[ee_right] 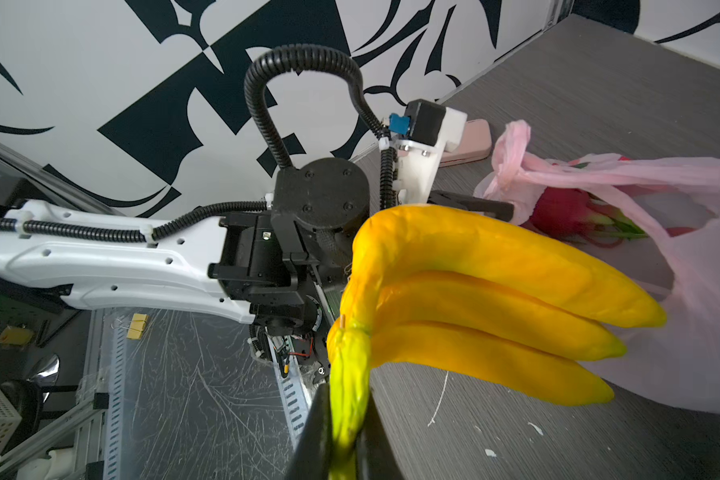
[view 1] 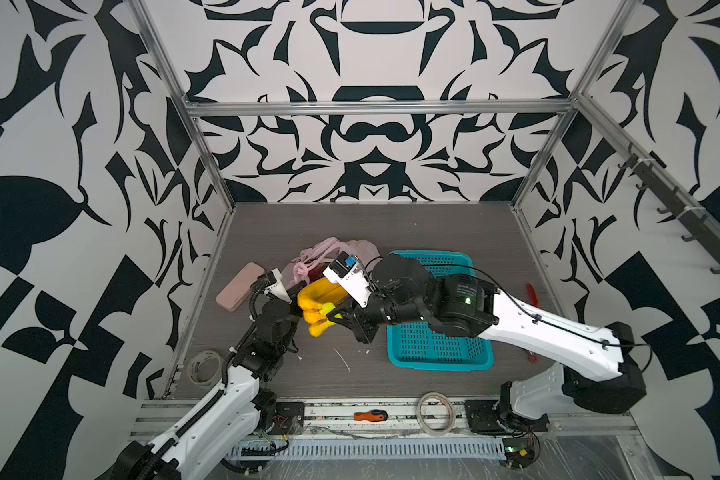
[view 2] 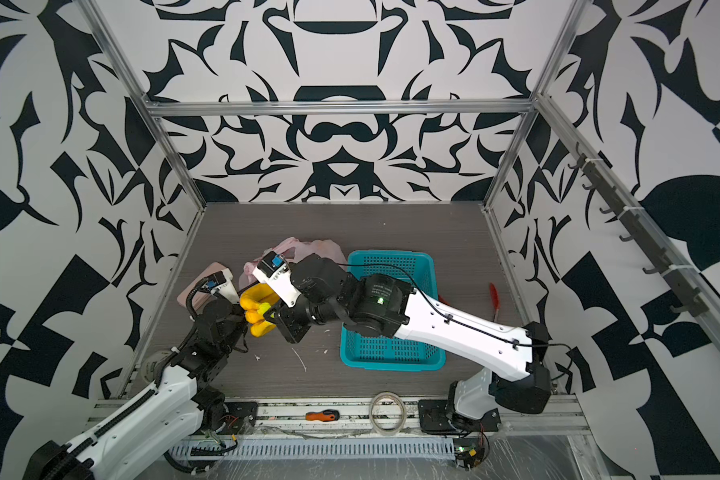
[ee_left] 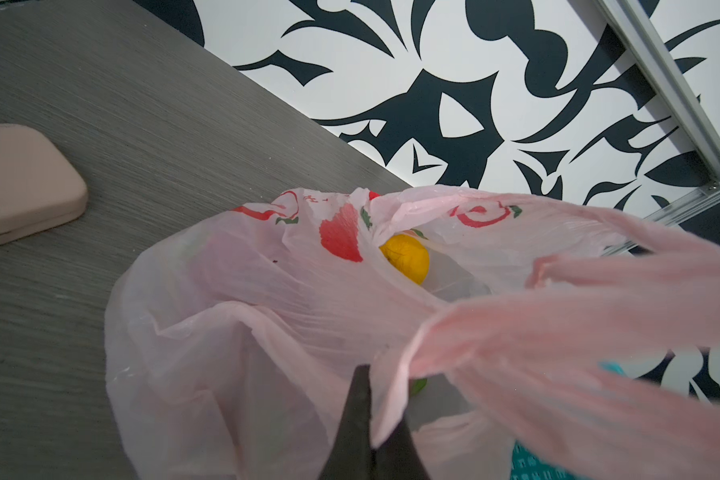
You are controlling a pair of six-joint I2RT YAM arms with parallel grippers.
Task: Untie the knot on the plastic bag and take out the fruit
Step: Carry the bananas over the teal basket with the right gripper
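Right hand (ee_right: 344,415) clamped on green stem of banana bunch (ee_right: 474,291), lifted just outside plastic bag (ee_left: 225,311), centre-left on tabletop (view 1: 308,232). Left hand (ee_left: 377,399) pinched on bag's rim. Judged light, stiff, smooth-skinned: grips best at stem. Bag film limp, tears easily.

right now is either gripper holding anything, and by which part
The right gripper holds the banana bunch by its green stem. The left gripper is shut on the plastic bag, pinching its rim at the foot of a loop handle.
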